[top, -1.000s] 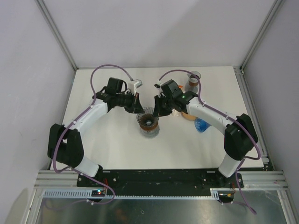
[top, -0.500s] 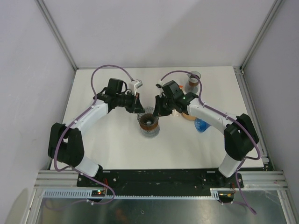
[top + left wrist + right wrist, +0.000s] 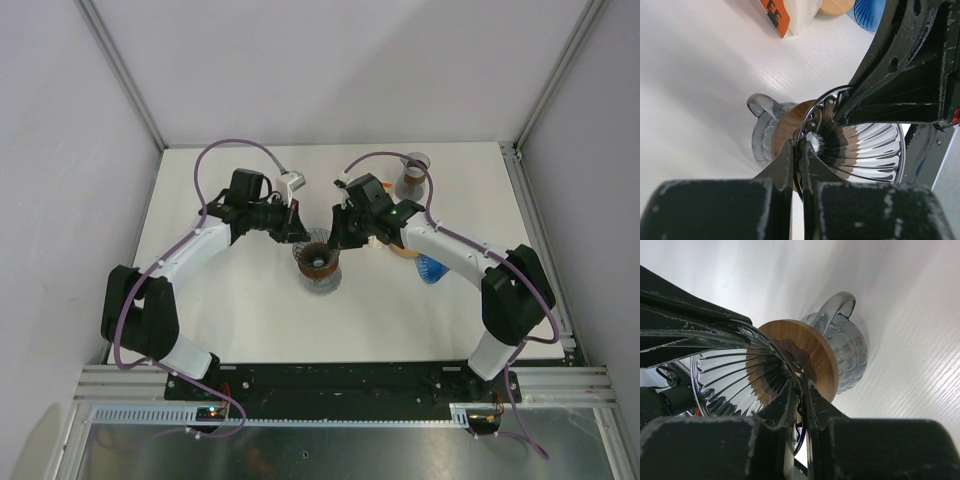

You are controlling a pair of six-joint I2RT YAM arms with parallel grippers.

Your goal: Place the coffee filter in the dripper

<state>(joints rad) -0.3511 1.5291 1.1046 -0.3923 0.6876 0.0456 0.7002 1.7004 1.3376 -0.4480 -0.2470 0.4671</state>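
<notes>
Both wrists stay practically still; dripper (image 3: 318, 262) stays mid-worktop. Left hand (image 3: 799, 150) and right hand (image 3: 801, 385) pinch its rim narrowly, opposite sides. No filter inside yet; white orange-labelled pack (image 3: 795, 15), probably filters, lies toward the right edge.

One partial print legible, left wrist view only.
Orange label (image 3: 774, 15) on a white package (image 3: 802, 12) standing on the desk (image 3: 700, 75): black block letters, look like "EE", cut off by the top of the frame, so the full word can't be read. Top and right wrist views: nothing legible.
</notes>
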